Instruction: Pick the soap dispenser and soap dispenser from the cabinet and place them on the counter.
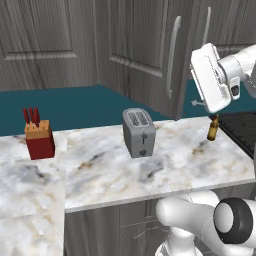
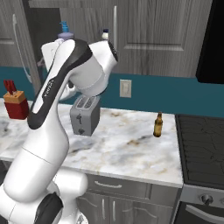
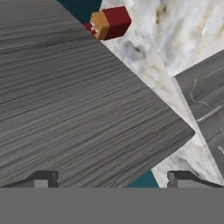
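Observation:
One soap dispenser (image 2: 65, 32) peeks out above my arm in the right base view: a blue pump over a lavender body, standing inside the open cabinet (image 2: 43, 22). Next to it is a small white object with a dark cap (image 2: 105, 33); I cannot tell what it is. My gripper (image 3: 113, 179) is open and empty, its fingertips (image 3: 42, 178) wide apart, facing a grey wood-grain cabinet panel (image 3: 78, 109) close up. In the left base view my white hand (image 1: 214, 80) hovers high beside the cabinet door (image 1: 150, 55), above the marbled counter (image 1: 175, 160).
On the counter stand a silver toaster (image 1: 139, 132), a red knife block (image 1: 39, 138) at the left and a brown bottle (image 1: 213, 129) at the right. A dark stove (image 2: 201, 144) borders the counter's right end. A wall outlet (image 2: 125, 88) sits behind.

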